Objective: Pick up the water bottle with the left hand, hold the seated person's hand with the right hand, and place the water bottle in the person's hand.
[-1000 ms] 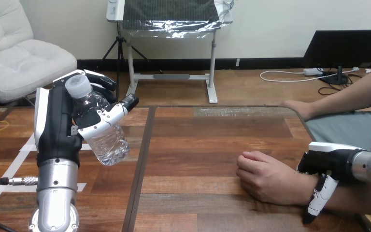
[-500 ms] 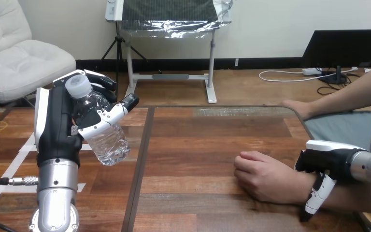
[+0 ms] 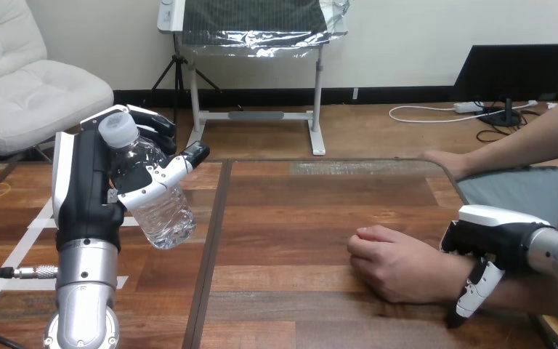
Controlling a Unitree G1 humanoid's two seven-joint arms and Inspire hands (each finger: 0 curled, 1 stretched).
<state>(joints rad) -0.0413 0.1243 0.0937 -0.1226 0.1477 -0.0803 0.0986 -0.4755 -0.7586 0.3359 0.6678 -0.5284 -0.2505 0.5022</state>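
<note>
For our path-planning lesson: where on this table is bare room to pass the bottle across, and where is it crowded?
Bare: the table between the water bottle in the left hand and the person's hand. Crowded: near right, where the right hand grips the person's wrist.

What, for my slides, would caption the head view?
Left hand holds the water bottle aloft; right hand curls round the person's wrist on the table.

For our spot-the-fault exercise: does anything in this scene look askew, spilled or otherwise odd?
Nothing is spilled or damaged. The water bottle sits tilted in the left hand, cap on. One oddity: the person's hand lies curled, knuckles up, with the right hand clasped over its wrist, offering no open palm.
</note>
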